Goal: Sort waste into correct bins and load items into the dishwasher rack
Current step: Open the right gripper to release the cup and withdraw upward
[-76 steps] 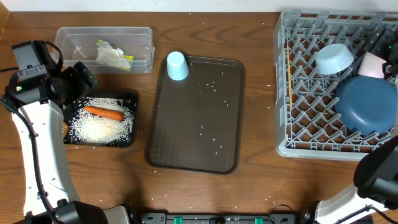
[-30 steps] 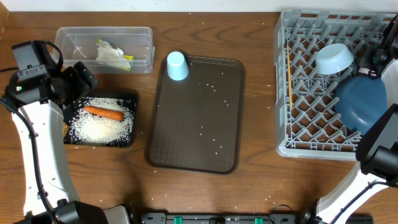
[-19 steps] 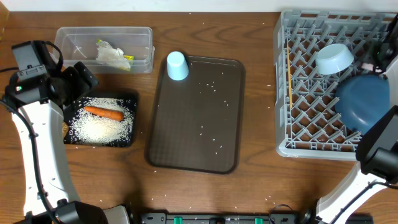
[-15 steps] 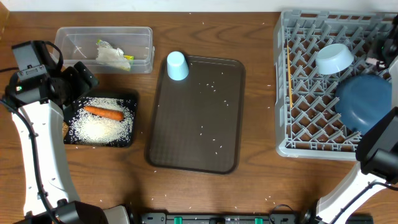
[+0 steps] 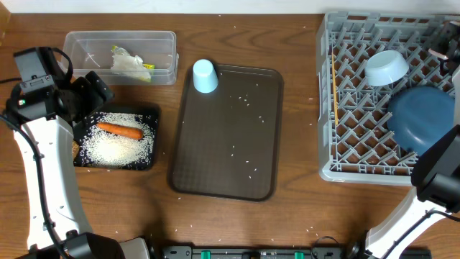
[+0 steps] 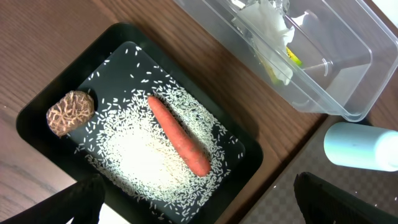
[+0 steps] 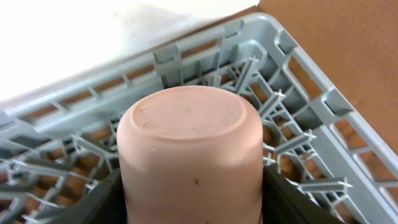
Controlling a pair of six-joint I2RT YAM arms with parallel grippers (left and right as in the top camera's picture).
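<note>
Waste looks sorted: carrot (image 5: 120,130) and rice (image 5: 115,150) in the black tray (image 6: 37,115), tissue (image 5: 129,63) in the clear tub (image 5: 86,43). Plate (image 5: 420,119), bowl (image 5: 386,67) and chopsticks (image 5: 334,93) sit in the rack (image 5: 345,108). Right tool (image 7: 193,193) grips the small cup (image 7: 186,143) over its corner, left tool (image 6: 199,193) gapes empty. Light-blue cup (image 5: 205,75) waits at the brown tray (image 5: 230,115).

Left gripper (image 6: 202,198) gaped wide, arm bent at left edge; right gripper (image 7: 191,202) clamped cup (image 7: 189,143), arm stretched far right.
</note>
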